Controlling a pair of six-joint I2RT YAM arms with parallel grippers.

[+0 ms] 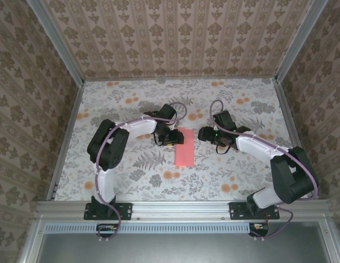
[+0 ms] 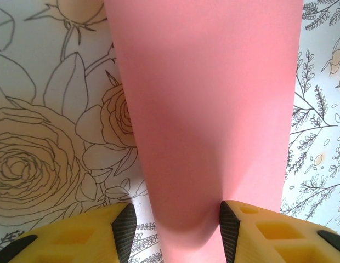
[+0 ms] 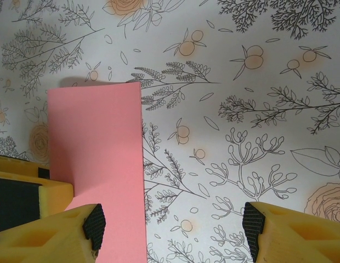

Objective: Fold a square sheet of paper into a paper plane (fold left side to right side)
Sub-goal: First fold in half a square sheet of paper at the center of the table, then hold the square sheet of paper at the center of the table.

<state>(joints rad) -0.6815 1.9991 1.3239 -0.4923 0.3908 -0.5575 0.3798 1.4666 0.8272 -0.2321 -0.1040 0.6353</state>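
Looks like fold 1 is basically done: the salmon-pink thin paper sheet (image 1: 184, 146) lies doubled into a narrow strip, left gripper (image 2: 178, 233) fingers spread around its left edge, right gripper (image 3: 173, 227) wide apart, plane still unmade.

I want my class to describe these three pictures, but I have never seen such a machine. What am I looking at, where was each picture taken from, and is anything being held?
These are two robot arms bolted at a table's near edge. The overhead view looks down on both; the other two come from cameras on each wrist, with yellow fingers at the bottom. On the flowered table lies a pink sheet of paper, now a narrow rectangle, apparently folded in half. The left end effector is open, its fingers either side of the paper's left edge, which bulges up; whether they touch it is unclear. The right end effector is open and holds nothing.
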